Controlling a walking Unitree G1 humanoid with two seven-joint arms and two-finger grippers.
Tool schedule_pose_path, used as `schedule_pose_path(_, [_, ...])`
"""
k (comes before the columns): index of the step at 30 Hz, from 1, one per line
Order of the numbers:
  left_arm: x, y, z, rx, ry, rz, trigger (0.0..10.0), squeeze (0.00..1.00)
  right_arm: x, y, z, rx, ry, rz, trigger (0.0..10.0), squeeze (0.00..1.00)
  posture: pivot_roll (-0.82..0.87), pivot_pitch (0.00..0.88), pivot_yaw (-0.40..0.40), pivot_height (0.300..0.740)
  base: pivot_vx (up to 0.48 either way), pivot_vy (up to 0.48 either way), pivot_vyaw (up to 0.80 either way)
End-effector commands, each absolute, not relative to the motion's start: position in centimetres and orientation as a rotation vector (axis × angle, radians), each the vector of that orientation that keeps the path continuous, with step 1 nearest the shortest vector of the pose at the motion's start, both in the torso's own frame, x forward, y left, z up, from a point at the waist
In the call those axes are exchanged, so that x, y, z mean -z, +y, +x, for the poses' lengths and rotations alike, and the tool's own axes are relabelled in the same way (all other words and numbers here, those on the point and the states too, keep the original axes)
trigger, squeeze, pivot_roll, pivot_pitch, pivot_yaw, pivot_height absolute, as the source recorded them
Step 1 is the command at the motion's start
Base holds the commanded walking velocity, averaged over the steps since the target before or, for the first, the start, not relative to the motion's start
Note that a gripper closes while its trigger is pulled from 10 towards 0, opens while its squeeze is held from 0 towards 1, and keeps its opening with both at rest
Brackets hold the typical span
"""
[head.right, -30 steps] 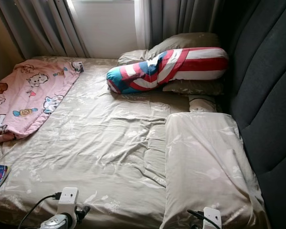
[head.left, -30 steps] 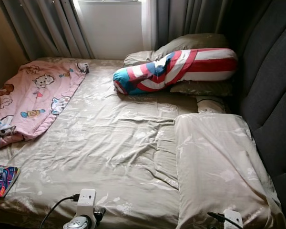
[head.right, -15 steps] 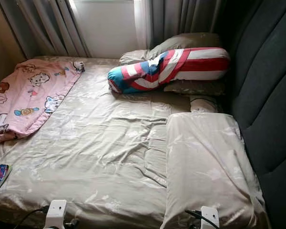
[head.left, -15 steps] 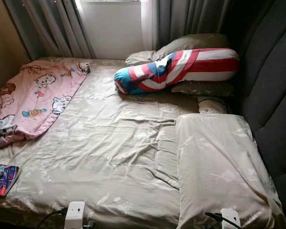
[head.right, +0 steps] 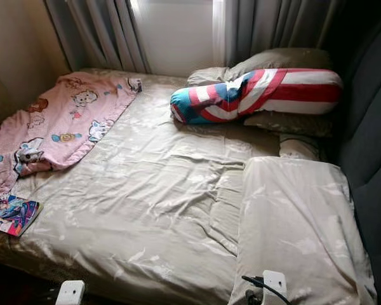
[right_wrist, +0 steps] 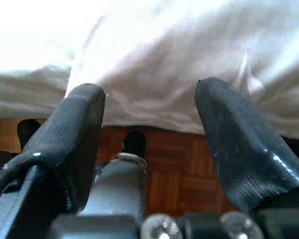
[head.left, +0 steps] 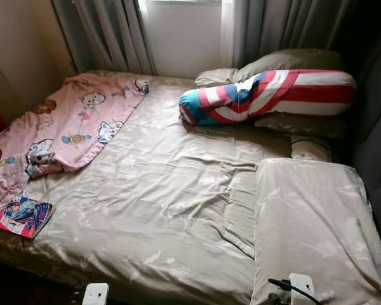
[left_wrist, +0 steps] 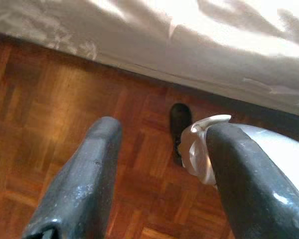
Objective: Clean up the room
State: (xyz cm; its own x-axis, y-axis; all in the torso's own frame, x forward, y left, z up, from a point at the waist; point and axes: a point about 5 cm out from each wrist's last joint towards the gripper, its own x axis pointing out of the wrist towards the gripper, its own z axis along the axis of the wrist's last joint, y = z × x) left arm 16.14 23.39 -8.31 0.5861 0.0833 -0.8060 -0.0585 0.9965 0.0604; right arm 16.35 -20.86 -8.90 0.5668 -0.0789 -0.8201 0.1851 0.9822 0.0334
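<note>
The bed is what needs tidying, and the clutter lies on its left side: a pink blanket is rumpled across the far left corner and spills over the edge, and a book lies just beside it near the front left corner. A striped bolster rests across two pillows at the head, and a big pillow lies flat on the right, by the dark headboard.

Compared with a second ago the whole view has swung left: the book and blanket now sit further into the picture and more of the wall shows, so the camera has turned, not the things. Both arms are still at the very bottom edge of the head views.

The left gripper hangs below the bed's edge over the parquet floor, fingers well apart and empty. The right gripper points at the bed's draped sheet, fingers likewise spread and empty.

The turn probably means the robot is heading for the book or blanket; nothing is picked up yet.
</note>
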Motion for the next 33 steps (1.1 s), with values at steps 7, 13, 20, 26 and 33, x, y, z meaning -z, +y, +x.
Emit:
schedule_pose_path(7, [8.0,22.8,17.2,-0.071,0.926,0.038,10.0,0.00,9.1,-20.9,16.0,0.168,0.969,0.133,10.0,0.00,0.01,0.000,0.004,0.740,0.000,0.000,0.00])
schedule_pose_path(13, [8.0,22.7,17.3,-0.070,0.925,0.039,10.0,0.00,9.1,-20.8,16.0,0.166,0.970,0.133,10.0,0.00,0.02,0.000,0.005,0.740,0.000,0.000,0.00])
schedule_pose_path(20, [8.4,23.1,16.1,-0.074,0.940,0.044,10.0,0.00,9.1,-20.8,16.0,0.155,0.972,0.125,10.0,0.00,0.02,0.000,0.007,0.740,0.000,0.000,0.00])
schedule_pose_path(26, [8.2,23.4,16.3,-0.074,0.934,0.048,10.0,0.00,9.0,-20.7,16.1,0.137,0.969,0.111,10.0,0.00,0.02,0.000,0.009,0.740,0.000,0.158,0.07])
schedule_pose_path(33, [7.9,23.0,17.4,-0.066,0.919,0.051,10.0,0.00,9.1,-20.5,16.0,0.155,0.970,0.132,10.0,0.00,0.02,0.000,0.009,0.740,0.000,0.326,0.39])
